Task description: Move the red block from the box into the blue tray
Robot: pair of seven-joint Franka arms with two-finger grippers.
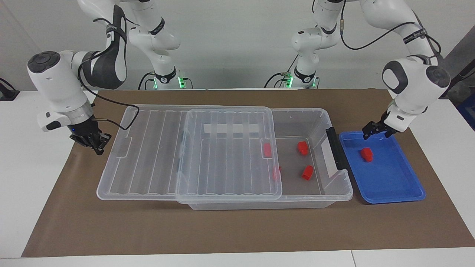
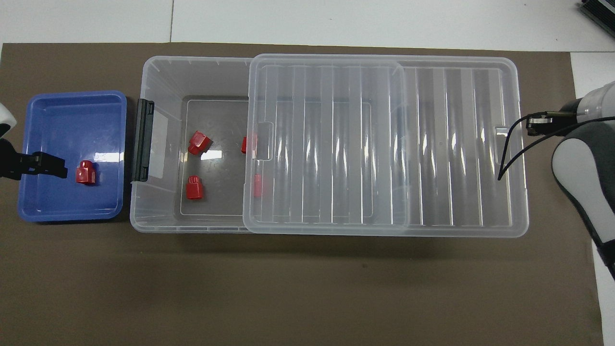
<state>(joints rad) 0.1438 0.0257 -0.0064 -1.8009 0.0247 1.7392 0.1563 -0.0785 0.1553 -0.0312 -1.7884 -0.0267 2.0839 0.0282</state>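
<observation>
The clear box [image 1: 322, 119] [image 2: 158, 77] lies in the middle of the mat. Its ribbed lid [image 1: 193, 155] [image 2: 336, 144] is slid toward the right arm's end, so the end by the black clip handle [image 1: 336, 148] is uncovered. Two red blocks [image 1: 302, 147] [image 1: 307, 172] lie on the bare floor of the box, and two more [image 1: 267, 149] [image 1: 276, 173] show through the lid's edge. One red block [image 1: 367, 154] [image 2: 86, 173] lies in the blue tray [image 1: 393, 185] [image 2: 72, 115]. My left gripper [image 1: 375, 132] [image 2: 48, 166] is open and empty over the tray, close to that block. My right gripper [image 1: 92, 141] [image 2: 538, 124] is moving by the lid's end.
The tray sits beside the box's handle end, toward the left arm's end of the table. A brown mat [image 1: 222, 230] covers the table under everything. The slid lid overhangs the box toward the right arm's end.
</observation>
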